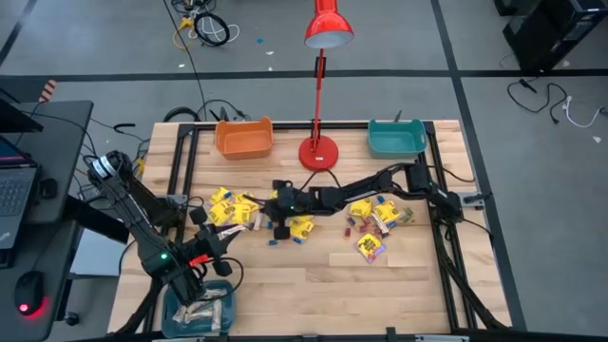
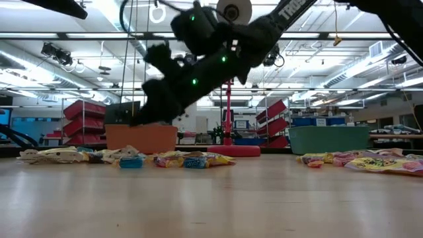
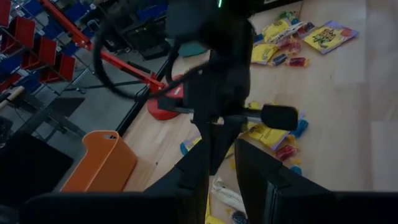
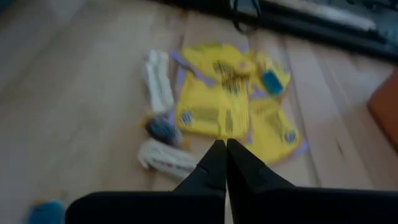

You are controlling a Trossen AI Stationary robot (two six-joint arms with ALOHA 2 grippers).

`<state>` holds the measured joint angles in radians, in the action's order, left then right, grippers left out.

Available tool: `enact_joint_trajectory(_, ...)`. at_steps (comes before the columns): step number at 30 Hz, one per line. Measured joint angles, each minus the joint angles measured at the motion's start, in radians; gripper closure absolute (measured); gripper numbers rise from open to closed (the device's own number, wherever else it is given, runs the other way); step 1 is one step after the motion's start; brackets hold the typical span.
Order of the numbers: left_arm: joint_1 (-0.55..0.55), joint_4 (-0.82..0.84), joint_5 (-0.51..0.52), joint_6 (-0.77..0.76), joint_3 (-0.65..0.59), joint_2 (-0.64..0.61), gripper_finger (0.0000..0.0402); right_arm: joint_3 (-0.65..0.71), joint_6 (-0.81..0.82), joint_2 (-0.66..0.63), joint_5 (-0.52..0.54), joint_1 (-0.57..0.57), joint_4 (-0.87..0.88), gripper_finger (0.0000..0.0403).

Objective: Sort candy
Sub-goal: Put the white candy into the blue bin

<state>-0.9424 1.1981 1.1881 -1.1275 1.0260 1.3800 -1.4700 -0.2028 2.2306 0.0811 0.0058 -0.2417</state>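
The right gripper (image 4: pixel 225 148) hangs pinched shut and seemingly empty above the scattered yellow square candy packets (image 4: pixel 214 114) mid-bench, so I reckon picking needs it reopened first.

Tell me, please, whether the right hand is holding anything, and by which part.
Apparently nothing: the right hand is shut, fingertips meeting over the yellow packets.

The blurred right arm (image 2: pixel 198 66) doesn't hide the orange bin's (image 2: pixel 141 137) top. Candy (image 2: pixel 390 160) runs off the edge.
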Motion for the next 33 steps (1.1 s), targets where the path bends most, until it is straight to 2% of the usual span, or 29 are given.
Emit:
enact_joint_trajectory(3, 0.0, -0.005, 0.0, 0.0, 0.0, 0.0, 0.0321, -0.001, 0.001, -0.003, -0.004, -0.005, 0.002, 0.0403)
enact_joint_trajectory(7, 0.0, -0.013, -0.001, 0.0, 0.0, 0.0, 0.0321, 0.0, 0.024, 0.007, -0.074, -0.025, 0.007, 0.0385)
enact_joint_trajectory(16, 0.0, -0.034, 0.0, 0.052, 0.0, 0.0, 0.0321, 0.0, 0.02, 0.008, -0.108, -0.045, -0.012, 0.028)
enact_joint_trajectory(21, 0.0, -0.033, 0.002, 0.053, 0.0, 0.0, 0.0321, 0.0, 0.02, 0.009, -0.112, -0.046, -0.023, 0.0241)
enact_joint_trajectory(33, 0.0, -0.033, 0.005, 0.053, 0.0, 0.0, 0.0321, 0.008, 0.046, 0.01, -0.127, -0.03, -0.042, 0.0235)
